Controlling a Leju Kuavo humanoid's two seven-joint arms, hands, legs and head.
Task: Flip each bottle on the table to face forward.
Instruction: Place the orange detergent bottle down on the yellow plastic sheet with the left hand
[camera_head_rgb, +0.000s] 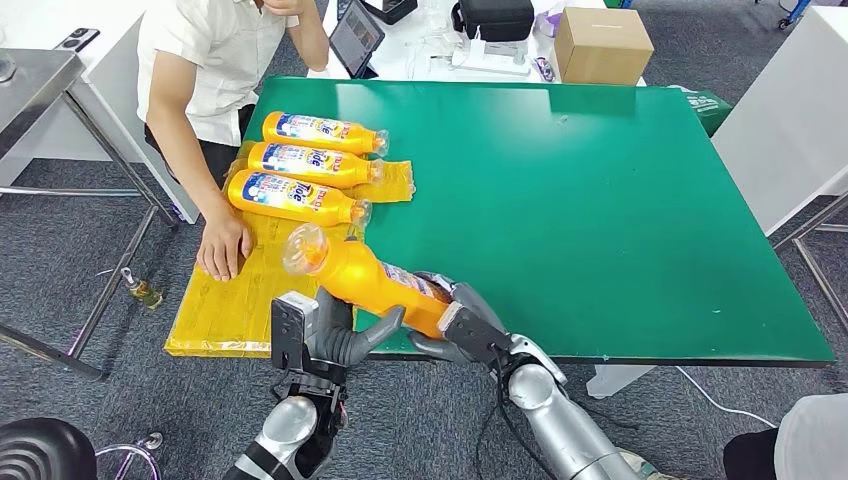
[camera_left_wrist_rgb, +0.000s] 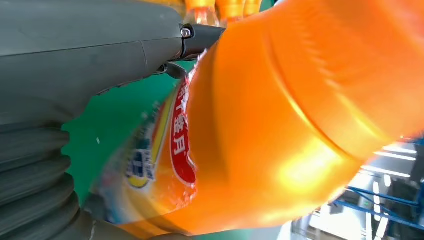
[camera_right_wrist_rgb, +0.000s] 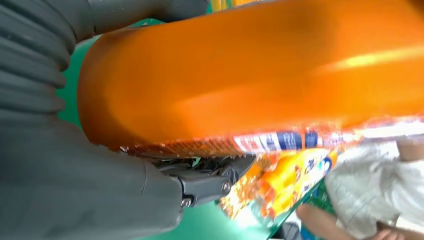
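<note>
Green table (camera_head_rgb: 620, 200) is carrying a yellow mat (camera_head_rgb: 235, 310) along its left edge. Three orange bottles are lying side by side on the mat: far bottle (camera_head_rgb: 322, 131), middle bottle (camera_head_rgb: 312, 163), near bottle (camera_head_rgb: 295, 197), labels up, caps pointing right. A person (camera_head_rgb: 215, 60) is sitting at the table's left side, their hand (camera_head_rgb: 224, 245) resting flat on the mat just beside the near bottle and close to the lifted one. Cardboard box (camera_head_rgb: 602, 44), black bag (camera_head_rgb: 497, 17) and a tablet (camera_head_rgb: 356, 36) are sitting on the white surface beyond the far edge.

Fourth bottle (camera_head_rgb: 375, 282) is being held off the surface over the table's near-left corner. Long axis is running diagonally, cap end up and toward the far left, base toward the robot; label is facing the right side.

Right hand (camera_head_rgb: 462, 322) is gripping the base end, fingers wrapped around it. Left hand (camera_head_rgb: 335, 340) is pressing its thumb against the bottle's underside; its other fingers are not closing on it.
</note>
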